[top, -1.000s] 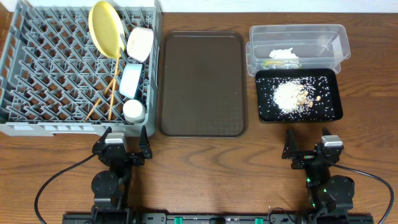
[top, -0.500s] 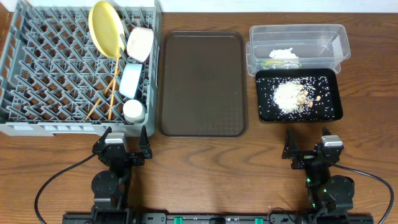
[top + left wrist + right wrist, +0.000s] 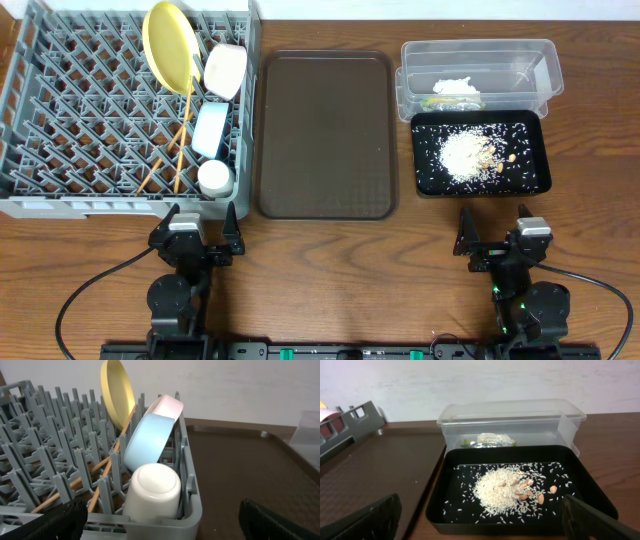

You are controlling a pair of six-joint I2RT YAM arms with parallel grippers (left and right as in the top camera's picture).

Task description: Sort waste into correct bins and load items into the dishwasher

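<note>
Left pincer [image 3: 201, 222] and right pincer [image 3: 495, 236]: both released, empty, raised at the near worktop [image 3: 350, 270] edge. Grey rack [image 3: 80, 120] holds yellow plate [image 3: 170, 45], white bowl [image 3: 226, 70], blue bowl [image 3: 211, 130], inverted white cup [image 3: 214, 178] and chopsticks [image 3: 180, 150]. Rice [image 3: 465, 157] lies in black tray [image 3: 535, 185]; crumpled paper [image 3: 456, 87] in clear tub [image 3: 520, 55].

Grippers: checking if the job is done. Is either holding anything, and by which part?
Nothing is held: the left gripper and the right gripper both stand open and empty.

1 rack [image 3: 90, 110], 1 plate [image 3: 170, 45], 1 white bowl [image 3: 226, 70], 1 blue bowl [image 3: 211, 130], 1 cup [image 3: 214, 177], 2 chopsticks [image 3: 181, 150], 1 brown tray [image 3: 325, 135], 1 tub [image 3: 520, 60], 1 black tray [image 3: 545, 150].
</note>
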